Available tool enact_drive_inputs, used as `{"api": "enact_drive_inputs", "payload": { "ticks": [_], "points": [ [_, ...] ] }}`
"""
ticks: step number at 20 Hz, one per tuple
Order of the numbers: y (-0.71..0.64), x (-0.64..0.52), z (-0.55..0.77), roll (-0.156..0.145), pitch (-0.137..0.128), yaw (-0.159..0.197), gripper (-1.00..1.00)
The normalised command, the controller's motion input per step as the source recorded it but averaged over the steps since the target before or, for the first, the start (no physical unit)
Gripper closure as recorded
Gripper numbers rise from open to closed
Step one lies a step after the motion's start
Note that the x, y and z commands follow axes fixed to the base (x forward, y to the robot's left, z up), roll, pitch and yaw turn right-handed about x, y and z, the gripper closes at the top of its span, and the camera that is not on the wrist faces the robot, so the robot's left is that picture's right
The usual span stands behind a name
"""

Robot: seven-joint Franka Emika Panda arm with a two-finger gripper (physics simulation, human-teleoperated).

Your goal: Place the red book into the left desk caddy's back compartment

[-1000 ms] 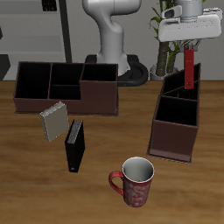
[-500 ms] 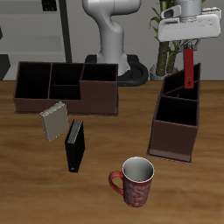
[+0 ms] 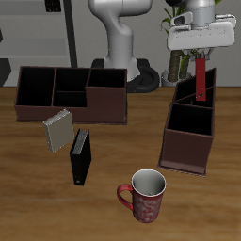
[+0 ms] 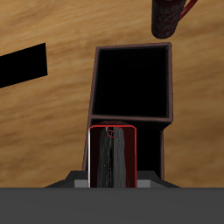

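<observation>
My gripper is shut on the top edge of the red book. The book hangs upright over the taller far end of the left desk caddy. Its lower edge is level with the rim of the back compartment; I cannot tell whether it touches the wall. In the wrist view the red book shows end-on, with pale pages between red covers. The caddy lies below it, with a dark-lined section open beyond the book.
The matching caddy stands broadside at the back. A grey book and a black book stand in front of it. A red mug stands near the front edge and also shows in the wrist view.
My gripper has come down a little with the red book, bringing its lower edge closer to the back compartment. Nothing else has moved.
</observation>
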Motion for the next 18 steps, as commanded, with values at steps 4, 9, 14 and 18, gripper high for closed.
{"api": "enact_drive_inputs", "payload": {
  "ticks": [4, 9, 14, 18],
  "points": [
    [0.00, 0.06, -0.08, -0.005, 0.016, -0.011, 1.00],
    [0.04, 0.01, -0.12, 0.008, 0.021, -0.007, 1.00],
    [0.02, 0.02, -0.04, 0.004, 0.013, -0.010, 1.00],
    [0.05, 0.01, -0.06, 0.012, 0.005, 0.001, 1.00]
  ]
}}
